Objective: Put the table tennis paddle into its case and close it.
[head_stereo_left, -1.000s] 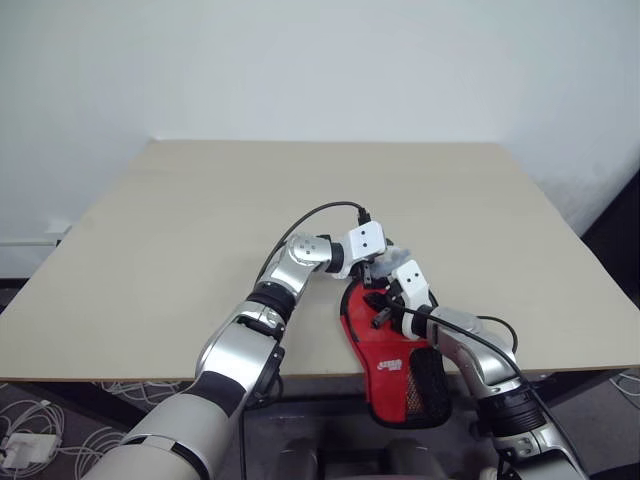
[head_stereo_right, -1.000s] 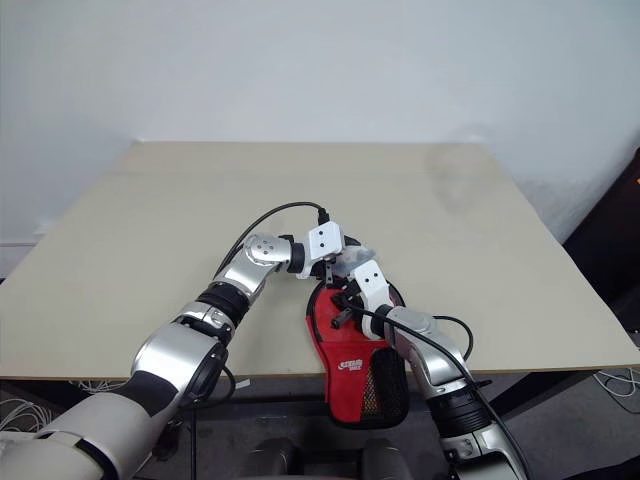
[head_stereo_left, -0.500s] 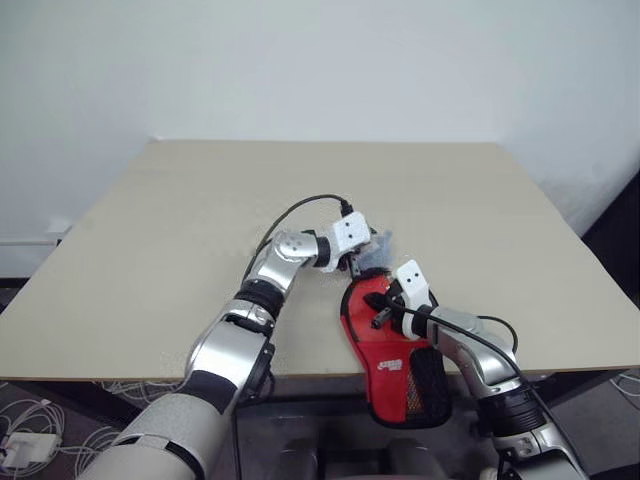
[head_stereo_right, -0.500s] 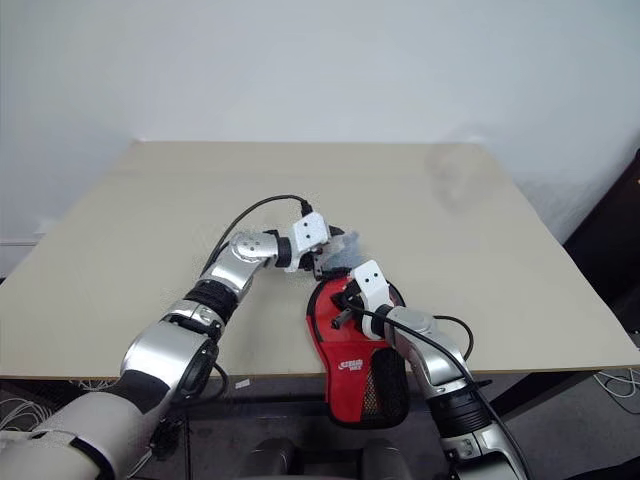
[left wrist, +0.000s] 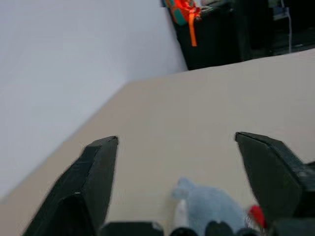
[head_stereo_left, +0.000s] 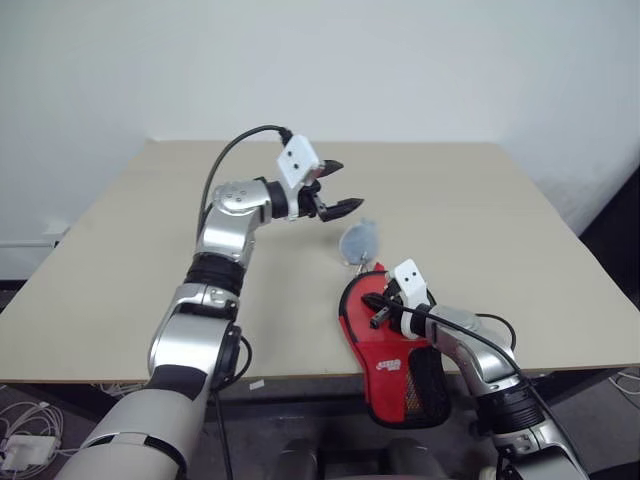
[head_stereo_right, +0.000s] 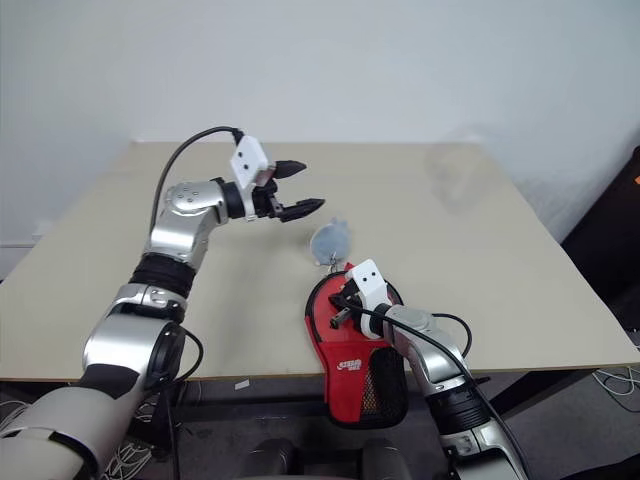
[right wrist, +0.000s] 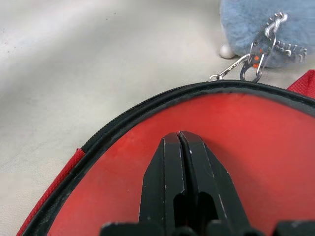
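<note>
Case lies at the worktop's near edge, mesh end hanging over. It's soft and floppy, I reckon, so I'd grab the zip pull. My right hand, fingers together, rests on it; left hand is spread, empty, above.

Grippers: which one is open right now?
The left gripper, raised above the table, fingers spread and empty. The right gripper has its fingers pressed together, resting on the red case.
</note>
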Controlling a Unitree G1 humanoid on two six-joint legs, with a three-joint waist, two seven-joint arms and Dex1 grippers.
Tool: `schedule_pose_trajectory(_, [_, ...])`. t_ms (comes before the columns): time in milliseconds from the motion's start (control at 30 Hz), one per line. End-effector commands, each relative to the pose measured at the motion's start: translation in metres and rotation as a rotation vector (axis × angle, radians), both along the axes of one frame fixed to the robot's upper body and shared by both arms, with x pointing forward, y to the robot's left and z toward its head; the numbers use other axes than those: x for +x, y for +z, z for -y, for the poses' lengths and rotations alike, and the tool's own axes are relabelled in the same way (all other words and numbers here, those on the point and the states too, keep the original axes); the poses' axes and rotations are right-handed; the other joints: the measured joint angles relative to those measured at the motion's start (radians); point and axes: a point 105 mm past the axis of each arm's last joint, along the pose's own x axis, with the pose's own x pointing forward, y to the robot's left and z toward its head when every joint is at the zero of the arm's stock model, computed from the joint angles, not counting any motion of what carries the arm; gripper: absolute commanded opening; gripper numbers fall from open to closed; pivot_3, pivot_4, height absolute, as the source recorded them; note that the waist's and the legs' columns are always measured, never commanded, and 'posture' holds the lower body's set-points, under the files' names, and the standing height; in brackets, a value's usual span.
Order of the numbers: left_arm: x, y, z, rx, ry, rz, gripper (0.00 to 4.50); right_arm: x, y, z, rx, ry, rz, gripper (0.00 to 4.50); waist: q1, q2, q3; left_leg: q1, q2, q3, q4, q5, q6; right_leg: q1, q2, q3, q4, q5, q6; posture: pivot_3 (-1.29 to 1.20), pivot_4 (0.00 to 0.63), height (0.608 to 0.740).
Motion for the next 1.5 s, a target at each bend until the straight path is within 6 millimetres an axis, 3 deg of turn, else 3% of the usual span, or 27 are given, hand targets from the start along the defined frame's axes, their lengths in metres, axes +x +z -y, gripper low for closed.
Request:
schedule_pose_trajectory(33, [-0.015, -0.007, -0.006, -0.041, -0.007, -0.035, 2.8, 0.001, 0.003, 0.006, -0.008, 0.018, -0.032, 0.0, 0.0, 0.001, 0.0, 0.0, 0.0, 0.0, 0.0, 0.0, 0.0, 0.0, 0.0, 0.0, 0.0, 0.0, -0.001, 0.0, 0.0, 0.734])
schedule_pose_trajectory(300, [-0.051, -0.043, 0.009, -0.089, -0.01, -0.145, 0.03, 0.043, 0.072, 0.023, -0.008, 0.014, 0.107, 0.0, 0.006, 0.003, 0.001, -0.002, 0.0, -0.003, 0.001, 0.0, 0.0, -0.001, -0.002, -0.001, 0.0, 0.001, -0.001, 0.0, 0.0, 0.734])
schedule_pose_trajectory(500, [-0.076, -0.055, 0.04, -0.098, -0.074, -0.18, 0.03, 0.087, 0.122, 0.027, -0.013, -0.007, 0.205, 0.0, 0.005, 0.004, 0.001, -0.002, -0.002, -0.002, 0.0, 0.0, 0.0, -0.001, -0.002, -0.001, 0.0, 0.001, -0.001, 0.0, 0.0, 0.734])
schedule_pose_trajectory(667, [-0.092, -0.068, 0.055, -0.047, -0.152, -0.219, 0.03, 0.115, 0.134, 0.02, -0.05, -0.012, 0.245, 0.0, 0.0, 0.006, 0.001, -0.001, -0.002, -0.001, -0.001, 0.0, 0.0, -0.001, -0.001, 0.0, 0.0, 0.001, -0.002, 0.0, 0.0, 0.734])
schedule_pose_trajectory(900, [-0.105, -0.097, 0.071, 0.017, -0.196, -0.282, 0.03, 0.133, 0.133, -0.005, -0.06, -0.001, 0.249, 0.0, -0.002, 0.011, 0.001, -0.001, -0.002, 0.0, -0.001, 0.0, 0.0, -0.003, -0.001, 0.001, 0.0, 0.001, -0.002, 0.0, 0.0, 0.734])
schedule_pose_trajectory(1033, [-0.112, -0.112, 0.075, 0.06, -0.213, -0.293, 0.0, 0.133, 0.126, -0.019, -0.063, 0.022, 0.228, 0.93, -0.001, 0.012, 0.001, -0.001, -0.003, -0.001, -0.002, 0.001, -0.001, -0.002, -0.001, 0.001, 0.0, 0.001, -0.002, 0.0, 0.0, 0.734])
schedule_pose_trajectory(1133, [-0.115, -0.124, 0.078, 0.095, -0.224, -0.305, 0.0, 0.133, 0.117, -0.026, -0.084, 0.018, 0.195, 2.0, -0.002, 0.015, 0.001, -0.001, -0.004, -0.001, -0.002, 0.001, -0.001, -0.002, -0.001, 0.001, 0.0, 0.001, -0.002, 0.0, 0.0, 0.734])
schedule_pose_trajectory(1367, [-0.115, -0.132, 0.081, 0.1, -0.227, -0.321, 0.0, 0.132, 0.1, -0.028, -0.168, 0.01, 0.158, 4.48, -0.003, 0.018, 0.001, -0.001, -0.004, -0.002, -0.002, 0.001, -0.001, -0.003, -0.001, 0.001, 0.001, 0.001, -0.002, 0.0, 0.0, 0.734])
schedule_pose_trajectory(1500, [-0.112, -0.134, 0.081, 0.104, -0.224, -0.324, 0.0, 0.134, 0.088, -0.023, -0.235, -0.036, 0.175, 4.48, -0.007, 0.019, 0.001, -0.001, -0.005, -0.002, -0.002, 0.001, -0.001, -0.003, -0.001, 0.001, 0.001, 0.001, -0.002, 0.0, 0.0, 0.734])
